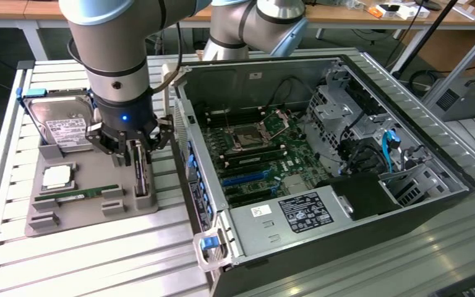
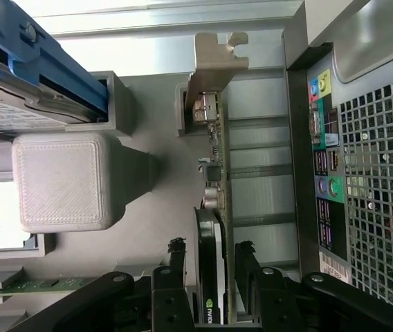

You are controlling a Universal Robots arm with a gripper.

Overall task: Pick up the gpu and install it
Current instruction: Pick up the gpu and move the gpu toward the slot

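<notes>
The gpu stands on its long edge in a slot of the grey holder tray, beside the open computer case. In the wrist view the gpu runs away from me, black face on one side, circuit board on the other, with its silver end bracket at the far end. My gripper has come down over the card's near end. The gripper is open, and its black fingers straddle the card with a small gap on each side.
The tray also carries a silver hard drive in a blue frame, a processor and a green memory stick. The case's rear panel stands close beside the gpu. Blue expansion slots lie on the motherboard inside.
</notes>
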